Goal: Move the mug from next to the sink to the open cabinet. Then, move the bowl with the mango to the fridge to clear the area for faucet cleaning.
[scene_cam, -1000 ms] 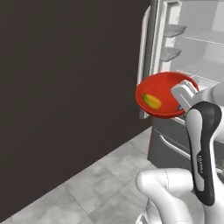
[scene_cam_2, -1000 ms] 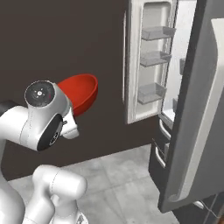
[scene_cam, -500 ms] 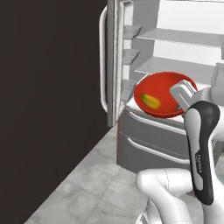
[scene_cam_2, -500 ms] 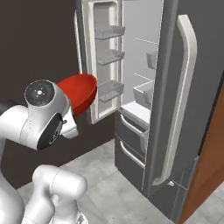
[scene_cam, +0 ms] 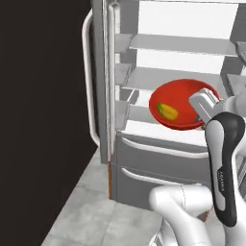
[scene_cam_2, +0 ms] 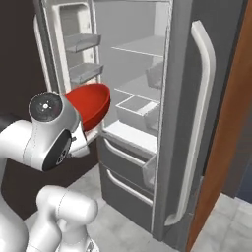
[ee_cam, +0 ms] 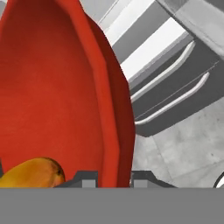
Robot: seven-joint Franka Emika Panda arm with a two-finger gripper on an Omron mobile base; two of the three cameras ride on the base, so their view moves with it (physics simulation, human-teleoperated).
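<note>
Hand view: bowl rim between claw tips

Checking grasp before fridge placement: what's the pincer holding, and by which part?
The pincer is shut on the bowl, gripping its rim on the side nearest the arm, one finger inside and one outside. The mango lies inside.

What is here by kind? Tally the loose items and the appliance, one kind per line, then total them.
Bowl: 1, held up at the open fridge
Mango: 1, lying in the bowl
Fridge: 1, doors open
Total: 3
</note>
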